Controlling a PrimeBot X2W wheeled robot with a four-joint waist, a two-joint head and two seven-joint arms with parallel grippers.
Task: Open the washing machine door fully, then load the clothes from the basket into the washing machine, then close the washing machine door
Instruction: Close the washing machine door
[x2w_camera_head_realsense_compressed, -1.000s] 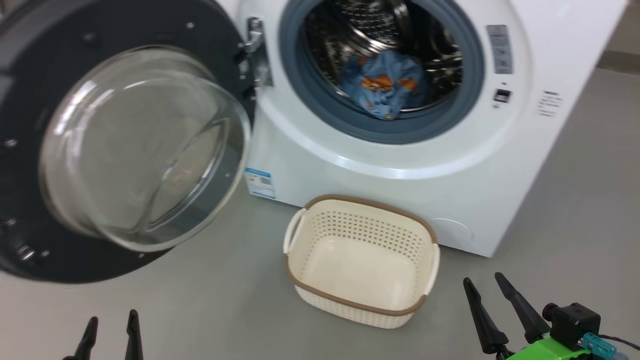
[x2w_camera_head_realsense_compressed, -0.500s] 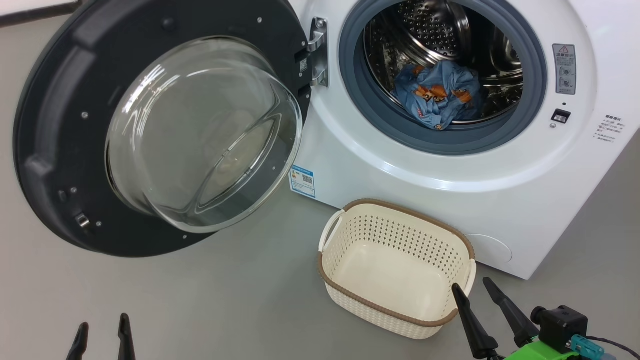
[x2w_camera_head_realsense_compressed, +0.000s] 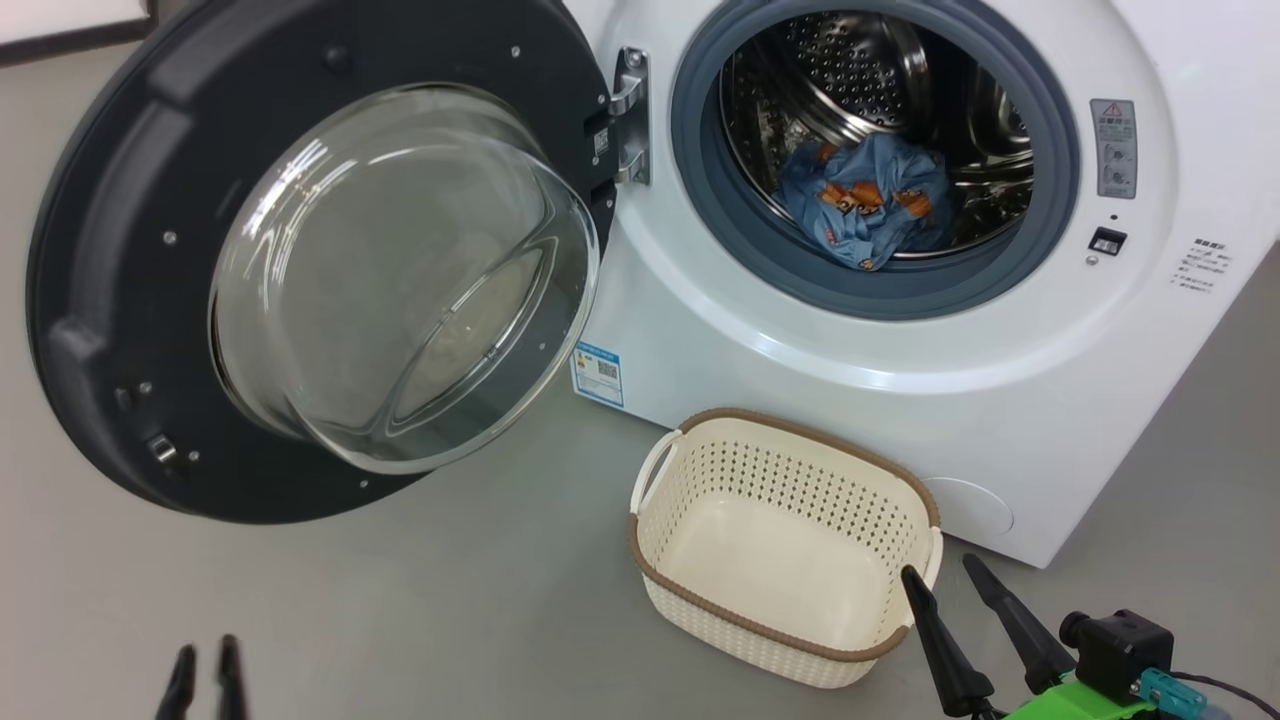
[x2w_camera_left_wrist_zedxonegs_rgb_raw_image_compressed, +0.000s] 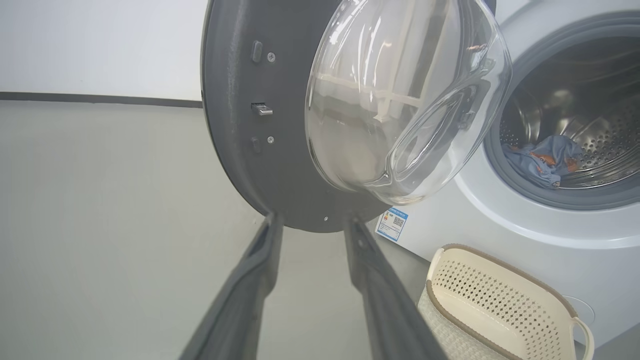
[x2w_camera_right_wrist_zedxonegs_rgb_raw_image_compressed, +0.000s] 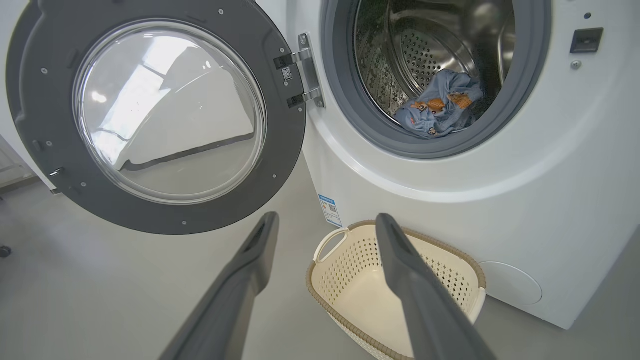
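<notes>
Clothes (x2w_camera_head_realsense_compressed: 865, 205) half-hidden in washing machine (x2w_camera_head_realsense_compressed: 900, 400); left end effector (x2w_camera_head_realsense_compressed: 207, 648), right end effector (x2w_camera_head_realsense_compressed: 939, 565) parted, empty, cropped

Smooth grey floor (x2w_camera_head_realsense_compressed: 400, 610) across the lower head view. Up at eleven o'clock, a white wall (x2w_camera_head_realsense_compressed: 60, 15) meets it along a dark skirting strip (x2w_camera_head_realsense_compressed: 75, 40). Right wrist view, nine o'clock edge: a small dark object (x2w_camera_right_wrist_zedxonegs_rgb_raw_image_compressed: 3, 251) sits on the floor, too small to identify.
</notes>
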